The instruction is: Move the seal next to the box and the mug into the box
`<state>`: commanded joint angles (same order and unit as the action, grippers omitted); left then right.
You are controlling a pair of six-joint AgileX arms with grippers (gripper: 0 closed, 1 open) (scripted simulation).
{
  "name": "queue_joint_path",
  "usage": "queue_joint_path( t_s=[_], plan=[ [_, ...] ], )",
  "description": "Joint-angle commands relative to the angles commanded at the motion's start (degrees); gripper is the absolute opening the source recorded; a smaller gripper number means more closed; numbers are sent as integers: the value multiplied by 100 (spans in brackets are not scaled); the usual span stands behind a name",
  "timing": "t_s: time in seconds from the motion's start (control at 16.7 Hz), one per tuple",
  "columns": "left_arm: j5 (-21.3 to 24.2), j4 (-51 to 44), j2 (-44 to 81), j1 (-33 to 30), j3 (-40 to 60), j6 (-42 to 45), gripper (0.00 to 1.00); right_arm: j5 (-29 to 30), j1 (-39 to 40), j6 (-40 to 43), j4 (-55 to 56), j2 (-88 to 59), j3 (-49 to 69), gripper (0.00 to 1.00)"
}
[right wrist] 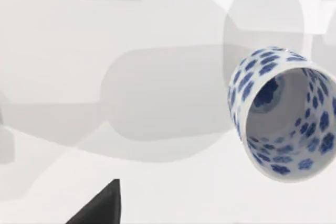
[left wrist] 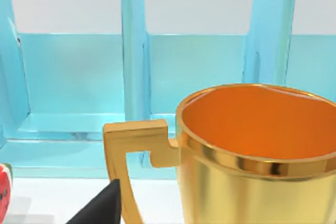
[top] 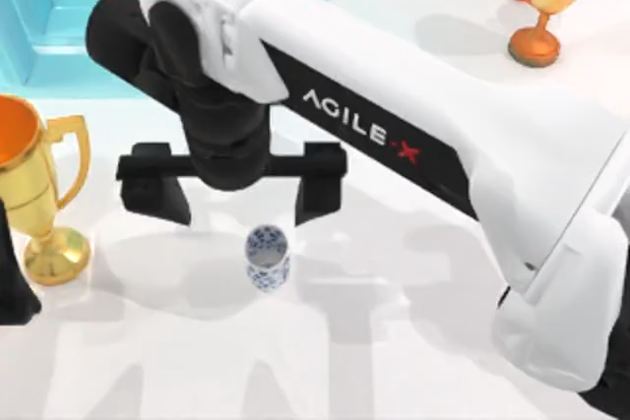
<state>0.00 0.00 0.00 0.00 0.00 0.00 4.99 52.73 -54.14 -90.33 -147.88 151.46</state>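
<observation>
Step in hand: mug pickup. Right hand (top: 238,194) spread wide, hovering above counter (top: 394,341), mug (top: 267,257) upright just beside, not between fingers. Next: shift over mug, descend, close, carry to box (top: 59,36) at far left. Left hand parked at left; state unclear. Left wrist view: trophy (left wrist: 252,156) close, box behind, red seal (left wrist: 4,190) at edge. Right wrist view: mug interior.
</observation>
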Motion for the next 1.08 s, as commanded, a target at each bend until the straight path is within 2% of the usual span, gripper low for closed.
queue_joint_path(
  t_s=[0.18, 0.6, 0.96, 1.08],
  plan=[
    [0, 0, 0, 0, 0, 0, 100, 3, -2, 20, 356, 53, -383, 100],
    [0, 0, 0, 0, 0, 0, 100, -1, -32, 51, 1859, 233, -2094, 100],
    [0, 0, 0, 0, 0, 0, 100, -2, -38, 57, 2048, 263, -2299, 100],
    [0, 0, 0, 0, 0, 0, 100, -2, -38, 57, 2048, 263, -2299, 85]
  ],
)
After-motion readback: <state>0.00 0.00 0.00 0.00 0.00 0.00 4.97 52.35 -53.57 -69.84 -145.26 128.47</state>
